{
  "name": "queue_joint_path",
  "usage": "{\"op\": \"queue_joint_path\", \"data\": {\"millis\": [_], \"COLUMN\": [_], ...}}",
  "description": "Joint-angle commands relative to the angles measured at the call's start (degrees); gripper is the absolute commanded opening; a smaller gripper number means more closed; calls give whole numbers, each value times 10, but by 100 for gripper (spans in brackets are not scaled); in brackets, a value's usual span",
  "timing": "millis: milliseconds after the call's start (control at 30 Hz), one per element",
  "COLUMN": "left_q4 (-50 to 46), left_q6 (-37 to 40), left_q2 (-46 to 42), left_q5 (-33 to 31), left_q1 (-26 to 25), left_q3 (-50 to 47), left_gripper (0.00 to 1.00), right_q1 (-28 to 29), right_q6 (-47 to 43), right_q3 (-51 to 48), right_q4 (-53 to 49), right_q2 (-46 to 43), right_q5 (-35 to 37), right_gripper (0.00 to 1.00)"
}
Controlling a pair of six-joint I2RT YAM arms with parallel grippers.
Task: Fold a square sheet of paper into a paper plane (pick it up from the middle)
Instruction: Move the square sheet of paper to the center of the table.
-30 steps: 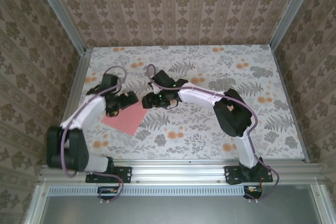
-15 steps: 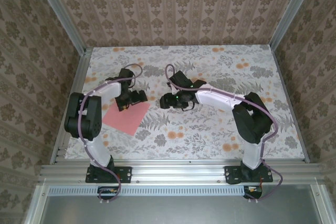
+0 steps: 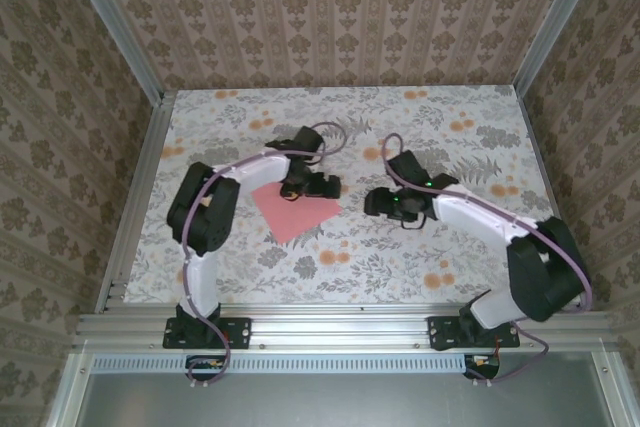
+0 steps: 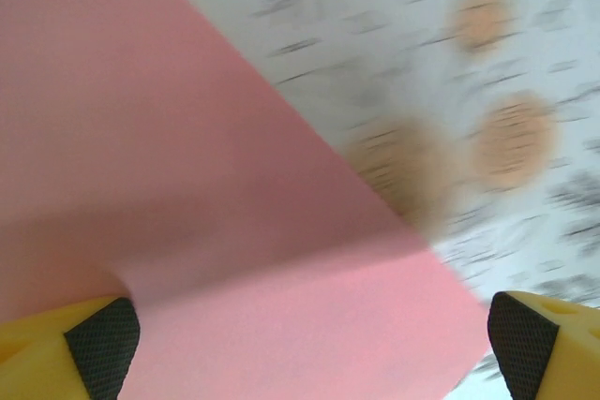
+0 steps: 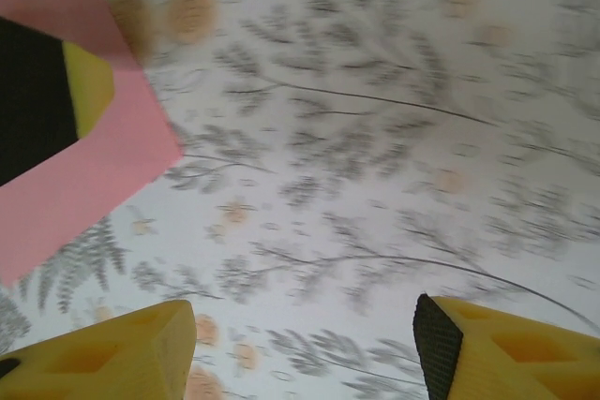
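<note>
There is one square sheet of paper (image 3: 293, 215), two arms, and two pincers with two fingers each. The sheet is thin, matte and salmon-pink. It lies flat on the tabletop (image 3: 430, 127) left of centre, turned so that its corners point like a diamond. The tabletop is covered in a pale print of grey ferns and orange blossoms, and patterned brown wallpaper lines the walls around it. The left pincer (image 3: 318, 187) sits over the sheet's far right edge with its jaws spread as wide as they go. In the left wrist view its yellow fingers end in black, finely ribbed pads (image 4: 101, 344), and the pink sheet (image 4: 187, 185) lies between and beneath them. The blur there makes it hard to tell whether the tips press on the paper or hang just above it, and nothing is pinched between them. The right pincer (image 3: 375, 203) is over bare tabletop just right of the sheet, its jaws parted with nothing between them. Its wrist view shows blocky yellow fingers with a dark pad (image 5: 433, 344), and one sharp corner of the sheet (image 5: 84, 185) at the upper left.
</note>
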Motion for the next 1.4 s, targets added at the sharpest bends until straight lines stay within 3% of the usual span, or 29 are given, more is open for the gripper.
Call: {"op": "queue_joint_path", "data": {"millis": [0,133,267,433,700,867,1100,1367], "left_q4": [-41,-59,-52,3,65,63,124,87], "left_q6": [21,13,-18,-57,-109,-94,-95,-73], "left_q2": [60,78,24,-112,-385,-499,-611,-603], "left_q5": [44,44,21,-12,-38,-66,-99,-79], "left_q1": [-42,-78,-74,-15,127,142,142,142], "left_q3": [48,118,111,-21,-288,-363,-452,-435], "left_gripper": [100,100,100,100,100,100,100,100], "right_q1": [-33,-54,-54,-17,91,114,116,101], "right_q6": [-2,-24,-33,-33,-1,-1,-29,-91], "right_q3": [-48,-63,-38,36,195,262,242,167], "right_q4": [-6,-26,-35,-33,1,-3,-21,-78], "right_q2": [-61,-99,-93,-22,194,288,324,281], "right_q5": [-6,-11,-35,-47,-74,-82,-73,-37], "right_gripper": [66,67,67,65,62,62,62,61]}}
